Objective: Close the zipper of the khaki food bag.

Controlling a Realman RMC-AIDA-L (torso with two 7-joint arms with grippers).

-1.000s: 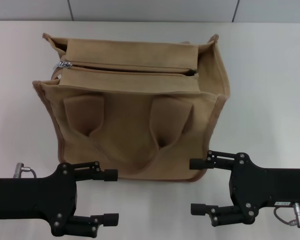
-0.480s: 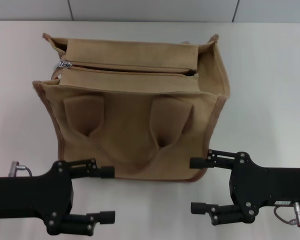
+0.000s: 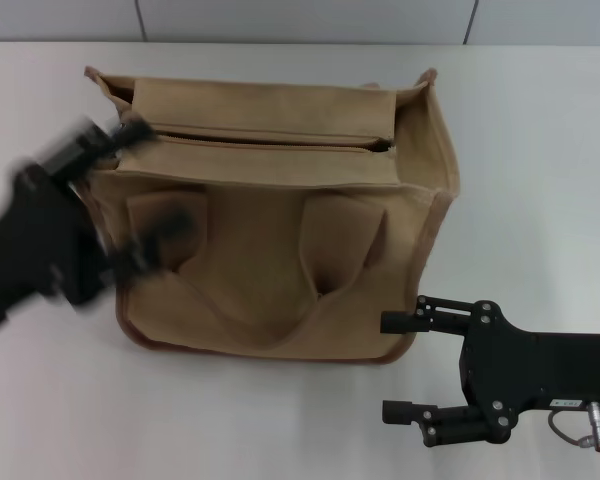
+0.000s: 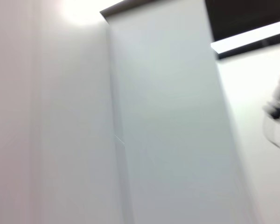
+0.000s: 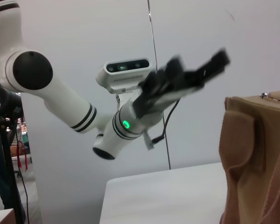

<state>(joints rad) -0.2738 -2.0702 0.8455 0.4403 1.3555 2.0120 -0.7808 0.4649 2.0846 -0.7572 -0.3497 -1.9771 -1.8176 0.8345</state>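
None of the long khaki-taped zipper (image 3: 260, 140) on the boxy tan canvas food bag (image 3: 280, 240) looks closed (judging overhead): the blurred left tool (image 3: 130, 190), spread, hangs at nine o'clock, the spread right tool (image 3: 400, 368) idle at five.

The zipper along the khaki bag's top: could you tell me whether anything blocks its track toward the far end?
Nothing visible does. The khaki-taped zipper runs bare across the tan canvas bag; the left gripper is at its left end.

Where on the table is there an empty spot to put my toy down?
Bare table lies right of the khaki food bag, beyond the right gripper. Another patch lies in front of the bag's left corner. It's crowded at the left end, around the left gripper.
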